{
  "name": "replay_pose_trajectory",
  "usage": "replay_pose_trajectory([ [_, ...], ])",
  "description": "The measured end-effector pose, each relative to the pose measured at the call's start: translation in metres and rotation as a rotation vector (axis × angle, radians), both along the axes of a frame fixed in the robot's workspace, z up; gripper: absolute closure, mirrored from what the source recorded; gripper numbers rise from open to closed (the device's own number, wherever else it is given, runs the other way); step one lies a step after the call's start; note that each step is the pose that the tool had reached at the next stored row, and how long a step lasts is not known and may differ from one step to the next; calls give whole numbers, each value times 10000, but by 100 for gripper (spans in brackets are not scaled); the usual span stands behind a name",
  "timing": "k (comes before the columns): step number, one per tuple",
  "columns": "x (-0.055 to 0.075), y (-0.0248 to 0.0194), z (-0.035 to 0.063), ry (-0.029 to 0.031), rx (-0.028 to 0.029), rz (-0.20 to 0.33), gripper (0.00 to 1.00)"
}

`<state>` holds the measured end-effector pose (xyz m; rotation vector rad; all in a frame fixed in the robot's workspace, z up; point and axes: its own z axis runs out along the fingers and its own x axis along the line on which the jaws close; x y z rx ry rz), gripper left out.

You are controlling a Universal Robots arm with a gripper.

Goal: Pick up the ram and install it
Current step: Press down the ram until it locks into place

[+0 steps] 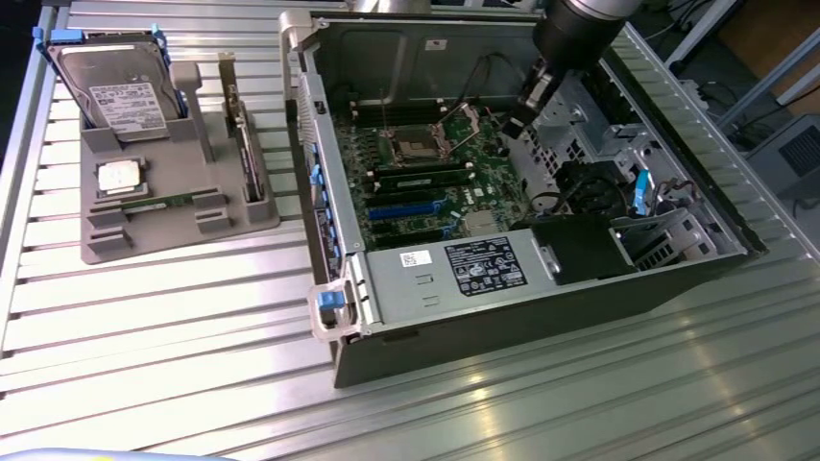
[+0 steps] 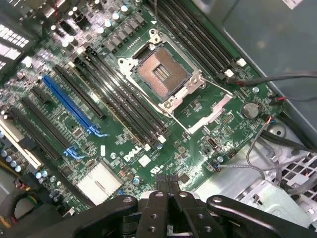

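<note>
Wrist view has the hand [image 2: 167,184] clenched on nothing, hanging over the Dell motherboard [image 2: 148,124] inside the open case, while the ram [image 1: 164,202] sits untouched in the grey holder tray [image 1: 244,226] beside that case.

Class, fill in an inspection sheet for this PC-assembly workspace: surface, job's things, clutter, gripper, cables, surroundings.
Surface: ribbed metal table.
Job's things: ram lying in grey parts tray; open computer case with motherboard.
Clutter: hard drive, processor chip and expansion card in the tray.
Gripper: gripper shut, empty, above the motherboard.
Cables: black cables inside the case.
Surroundings: grey equipment and cables beyond the table.
</note>
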<state>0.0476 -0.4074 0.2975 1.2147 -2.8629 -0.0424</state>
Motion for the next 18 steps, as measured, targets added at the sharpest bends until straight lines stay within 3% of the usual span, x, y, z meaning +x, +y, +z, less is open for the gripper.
replay_pose_trajectory([
  [11,0,0,0,0,-48,-3232,89],
  [15,0,0,0,-1,-70,-4138,89],
  [18,0,0,0,-2,-80,-4500,89],
])
